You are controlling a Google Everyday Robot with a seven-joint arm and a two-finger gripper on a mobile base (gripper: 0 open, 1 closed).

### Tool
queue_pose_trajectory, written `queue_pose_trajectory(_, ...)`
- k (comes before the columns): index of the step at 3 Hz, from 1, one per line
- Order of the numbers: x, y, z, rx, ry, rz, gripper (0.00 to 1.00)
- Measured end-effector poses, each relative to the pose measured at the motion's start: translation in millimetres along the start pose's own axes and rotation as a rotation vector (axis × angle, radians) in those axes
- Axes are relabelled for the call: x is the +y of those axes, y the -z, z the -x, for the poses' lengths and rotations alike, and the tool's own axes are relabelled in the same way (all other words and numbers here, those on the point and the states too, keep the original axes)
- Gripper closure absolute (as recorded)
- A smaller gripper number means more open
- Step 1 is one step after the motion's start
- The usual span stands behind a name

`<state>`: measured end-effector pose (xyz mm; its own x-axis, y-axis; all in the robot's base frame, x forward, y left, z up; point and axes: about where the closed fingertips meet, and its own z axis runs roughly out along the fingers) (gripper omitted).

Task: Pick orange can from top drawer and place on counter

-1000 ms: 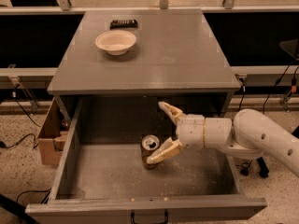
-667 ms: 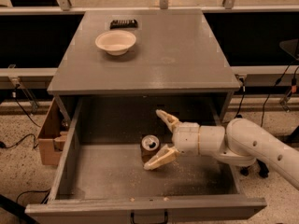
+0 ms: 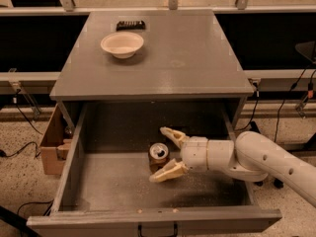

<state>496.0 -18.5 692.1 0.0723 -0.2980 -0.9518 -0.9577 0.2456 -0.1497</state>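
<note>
The orange can (image 3: 158, 155) stands upright on the floor of the open top drawer (image 3: 118, 181), its silver lid facing up. My gripper (image 3: 166, 154) reaches in from the right, inside the drawer. Its two cream fingers are spread open on either side of the can, one finger (image 3: 172, 135) behind it and one finger (image 3: 166, 172) in front. The fingers are close to the can but not closed on it. The grey counter (image 3: 187, 58) lies above the drawer.
A cream bowl (image 3: 122, 44) and a small dark flat object (image 3: 130, 24) sit at the back left of the counter. A cardboard box (image 3: 53, 142) stands on the floor left of the cabinet. Cables lie on the floor on both sides.
My gripper has moved down, further into the drawer, so its open fingers now straddle the can. The can has not moved.
</note>
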Motion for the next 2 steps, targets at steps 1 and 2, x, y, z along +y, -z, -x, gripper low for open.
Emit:
queue_pose_trajectory(1, 0.8, -0.1, -1.2, -0.036, -0.009, -0.023, 0.38)
queue_pose_trajectory(2, 1.6, -3.6, -3.4, -0.090, -0.025, -0.055, 0.61)
